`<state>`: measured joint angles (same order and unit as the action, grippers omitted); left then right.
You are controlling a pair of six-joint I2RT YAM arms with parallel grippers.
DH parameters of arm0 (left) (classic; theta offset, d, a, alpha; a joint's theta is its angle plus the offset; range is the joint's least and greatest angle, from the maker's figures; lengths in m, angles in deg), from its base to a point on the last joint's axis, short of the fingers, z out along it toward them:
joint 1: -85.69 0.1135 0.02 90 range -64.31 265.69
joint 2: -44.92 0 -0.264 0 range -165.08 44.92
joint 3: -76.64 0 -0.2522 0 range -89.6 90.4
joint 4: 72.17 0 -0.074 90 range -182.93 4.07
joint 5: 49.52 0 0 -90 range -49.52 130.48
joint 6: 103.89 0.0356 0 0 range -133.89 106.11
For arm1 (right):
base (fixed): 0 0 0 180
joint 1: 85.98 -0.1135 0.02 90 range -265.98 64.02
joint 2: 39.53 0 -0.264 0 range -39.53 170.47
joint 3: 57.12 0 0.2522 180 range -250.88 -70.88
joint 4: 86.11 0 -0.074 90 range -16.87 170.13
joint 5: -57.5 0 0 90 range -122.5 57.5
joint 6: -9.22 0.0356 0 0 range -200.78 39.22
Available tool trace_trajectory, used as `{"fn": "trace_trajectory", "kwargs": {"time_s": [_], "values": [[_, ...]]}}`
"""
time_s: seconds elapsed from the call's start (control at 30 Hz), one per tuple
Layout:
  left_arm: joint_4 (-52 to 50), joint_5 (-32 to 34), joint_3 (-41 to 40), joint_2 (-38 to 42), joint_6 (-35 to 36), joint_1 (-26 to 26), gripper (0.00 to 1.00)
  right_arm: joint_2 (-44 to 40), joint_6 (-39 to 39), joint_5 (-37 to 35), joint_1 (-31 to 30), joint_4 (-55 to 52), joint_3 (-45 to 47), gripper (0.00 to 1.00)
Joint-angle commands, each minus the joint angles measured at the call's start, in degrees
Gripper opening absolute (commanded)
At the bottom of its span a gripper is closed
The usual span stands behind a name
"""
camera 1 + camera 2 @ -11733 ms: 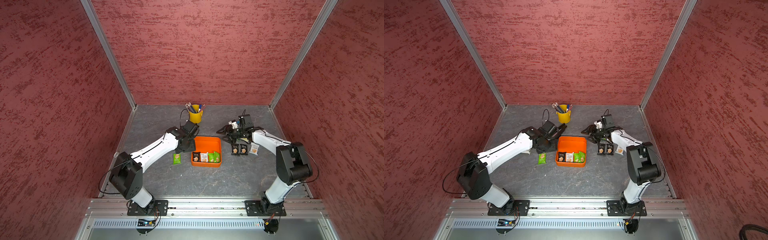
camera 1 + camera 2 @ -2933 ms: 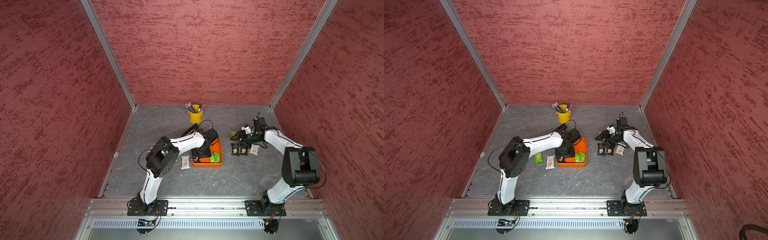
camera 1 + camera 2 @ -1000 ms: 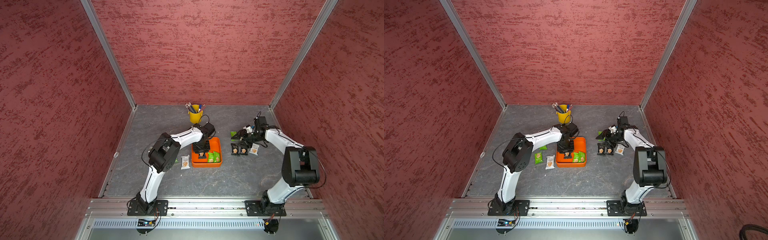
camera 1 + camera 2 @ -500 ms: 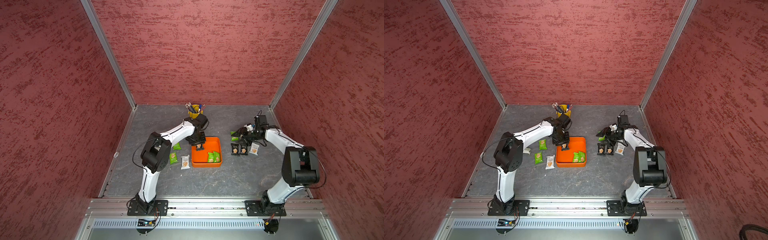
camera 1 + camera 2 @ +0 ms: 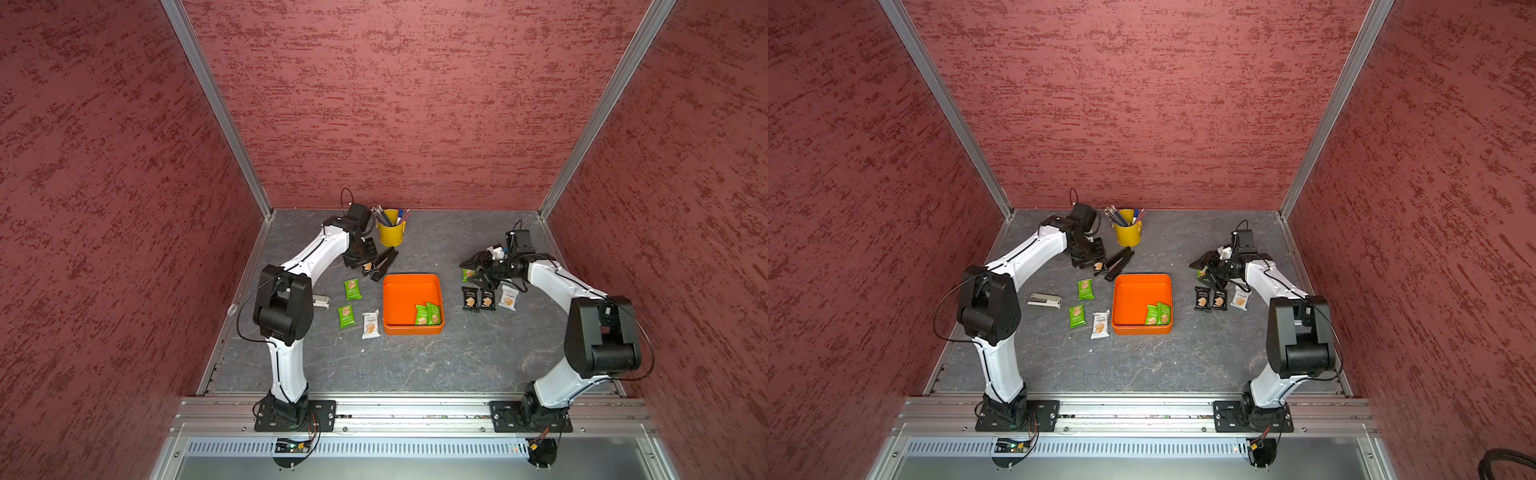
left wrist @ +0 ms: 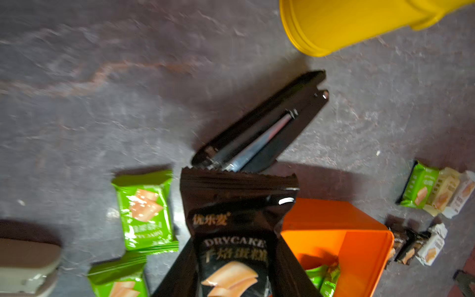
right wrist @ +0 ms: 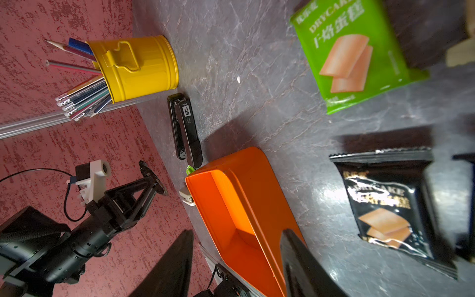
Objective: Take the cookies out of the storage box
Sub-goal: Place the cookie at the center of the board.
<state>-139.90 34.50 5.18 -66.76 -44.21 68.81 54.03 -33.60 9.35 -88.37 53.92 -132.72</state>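
Nearest, the storage box (image 5: pixel 409 331) sits mid-desk (image 5: pixel 415 365) with two green cookies (image 5: pixel 427 314) inside. Beyond it, my right gripper (image 5: pixel 468 272) stands parted and empty. My left gripper (image 5: pixel 366 266) is clamped on a black packet (image 6: pixel 231 231), its lower end cut off in the wrist view

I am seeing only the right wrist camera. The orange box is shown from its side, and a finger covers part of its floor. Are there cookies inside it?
Observer: Yes. Two green packets lie side by side in the storage box, in its front corner on the right arm's side.
Operator: And the left gripper, is it holding something?
Observer: The left gripper is shut on a black packet, held outside the box.
Operator: How many packets lie on the left arm's side of the box?
Observer: Three on the table: two loose green packets and one white packet.
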Motion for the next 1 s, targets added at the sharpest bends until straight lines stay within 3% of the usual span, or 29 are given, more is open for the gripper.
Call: {"fn": "trace_trajectory", "kwargs": {"time_s": [0.0, 0.33, 0.87, 0.97], "values": [[0.4, 1.3, -1.7, 0.2, 3.8, 4.0, 0.4, -2.8, 2.0, -2.6, -0.8, 2.4, 1.4, 0.58], [2.9, 3.5, -4.7, -3.1, 6.2, 12.7, 0.4, -6.4, 3.6, -5.3, -1.6, 2.0, 4.2, 0.58], [4.4, 4.7, -7.3, -7.3, 9.6, 15.0, 0.41, -8.7, 5.9, -9.0, -4.9, 1.9, 6.4, 0.58], [4.2, 4.8, -7.3, -7.2, 9.8, 15.1, 0.47, -9.1, 6.1, -9.5, -5.4, 1.7, 6.8, 0.59]]}}
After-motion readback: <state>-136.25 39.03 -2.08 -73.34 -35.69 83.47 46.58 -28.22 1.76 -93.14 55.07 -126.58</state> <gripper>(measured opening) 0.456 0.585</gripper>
